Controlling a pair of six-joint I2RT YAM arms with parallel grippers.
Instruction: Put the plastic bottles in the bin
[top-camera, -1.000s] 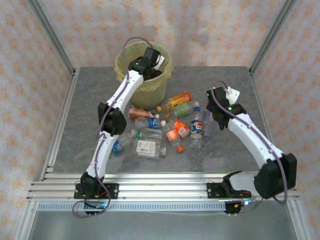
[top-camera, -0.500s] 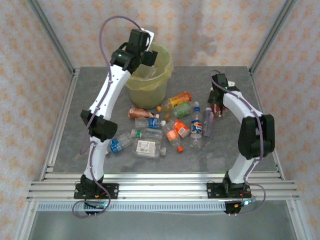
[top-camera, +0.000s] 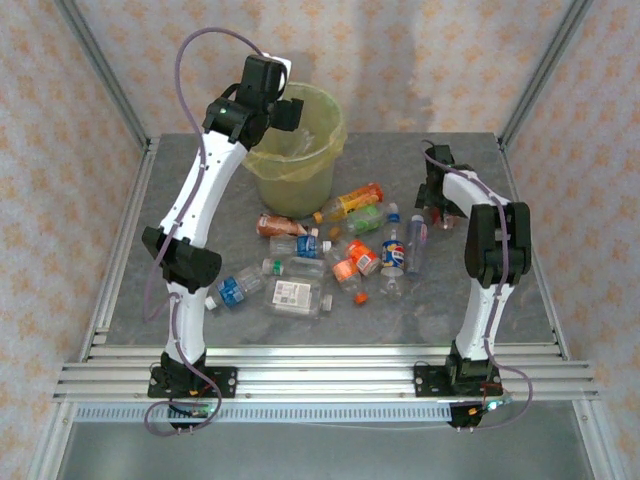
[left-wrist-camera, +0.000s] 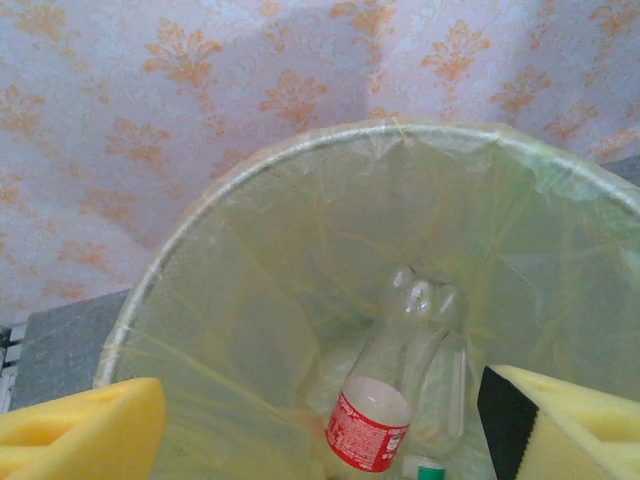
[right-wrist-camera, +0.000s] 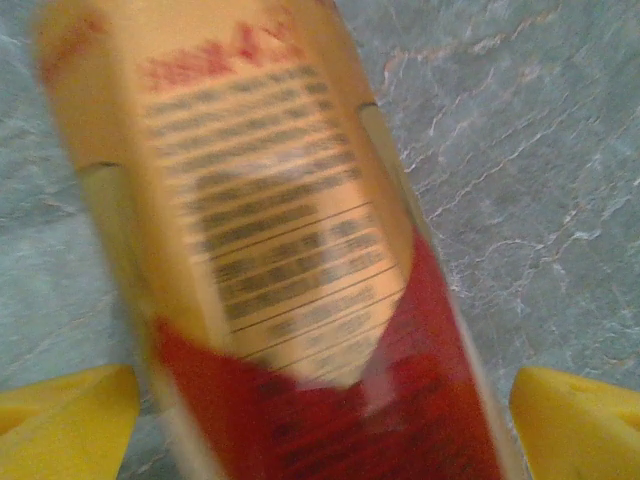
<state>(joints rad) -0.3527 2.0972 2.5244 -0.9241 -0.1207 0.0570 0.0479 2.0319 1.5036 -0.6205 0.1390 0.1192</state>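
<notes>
Yellow foam pads (left-wrist-camera: 80, 430) of the left tool (left-wrist-camera: 320, 425) are held wide apart, and nothing is held between them. The bin (left-wrist-camera: 230, 300) is right under this tool. A red-label bottle (left-wrist-camera: 372, 425) is seen lying at the bottom of it.

The right tool (right-wrist-camera: 320, 420) is open too. It is held low over the desk (right-wrist-camera: 560, 150). A bottle (right-wrist-camera: 290, 250) with a yellow and red label lies between its pads, and a gap is seen at the left pad. The other bottles (top-camera: 345, 265) are spread on the desk to the left of this tool.

Some things could go wrong from here. The bottle is round and smooth, so it could be squeezed out and rolled away if the pads are closed off its middle. Thin plastic may be crushed by a hard grip and then dropped on the way. The view from the right tool is blurred, so the bottle could be knocked aside if the pads are shut too early. The two arms could be bumped together at the bin if the left tool is not taken away first. The thin bag could be caught by the left pads if that tool is lowered, and the bin could be tipped.
</notes>
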